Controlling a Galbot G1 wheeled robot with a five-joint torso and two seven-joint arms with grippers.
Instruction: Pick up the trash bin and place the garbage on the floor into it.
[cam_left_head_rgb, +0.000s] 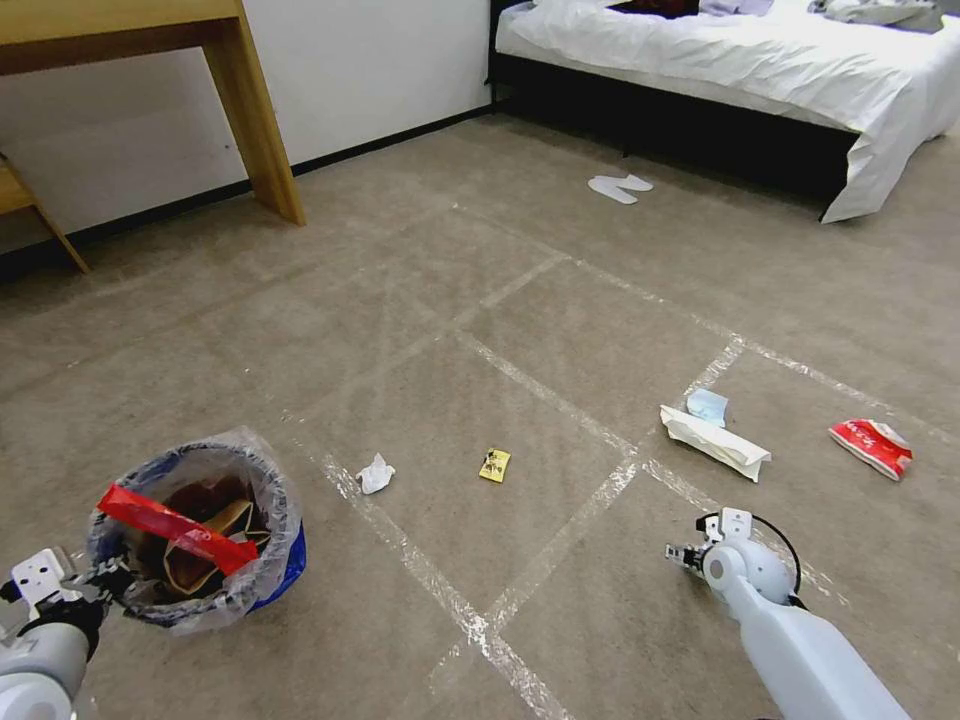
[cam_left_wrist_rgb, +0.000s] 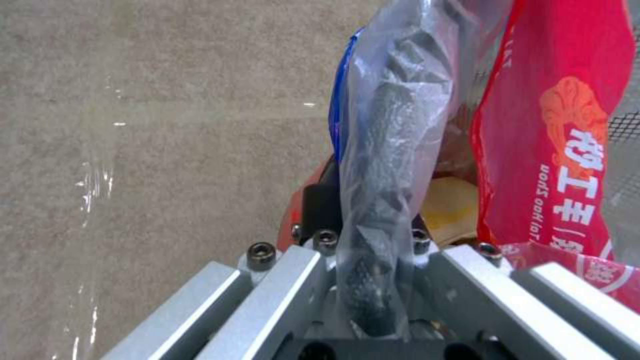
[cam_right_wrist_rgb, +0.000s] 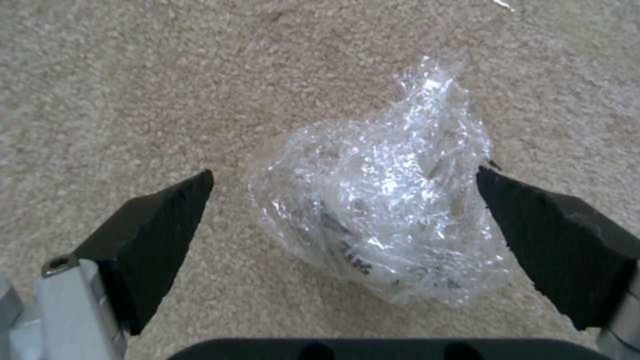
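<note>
The trash bin (cam_left_head_rgb: 195, 535) is carried low at the robot's left, its lined rim pinched by the left pincer (cam_left_head_rgb: 100, 578); held by the edge in this way, its mouth is left open and upward so that litter can be dropped in. A red wrapper strip (cam_left_head_rgb: 175, 528) is laid across the mouth and a brown paper bag (cam_left_head_rgb: 205, 545) is lodged inside, so part of the garbage is judged to be collected already.

The right pincer (cam_left_head_rgb: 685, 556) is lowered close to the carpet (cam_left_head_rgb: 450, 300) at the robot's right, its jaws spread wide. On the floor a crumpled tissue (cam_left_head_rgb: 375, 473), a small yellow wrapper (cam_left_head_rgb: 494, 465), a white packet (cam_left_head_rgb: 714, 442) with a blue mask (cam_left_head_rgb: 707, 406) just beside it, and a red-white packet (cam_left_head_rgb: 871, 446) are left lying, well apart from the bin.

In the left wrist view the grip is made plain: the crinkled liner (cam_left_wrist_rgb: 393, 150) and the rim beneath it are clamped between the closed jaws, with the printed red wrapper alongside. In the right wrist view a crumpled clear plastic wad (cam_right_wrist_rgb: 383, 220) is seen on the carpet between the open pads (cam_right_wrist_rgb: 160, 235), apparently not yet touched; it cannot be made out from the head camera, where it is possibly hidden behind the wrist.
</note>
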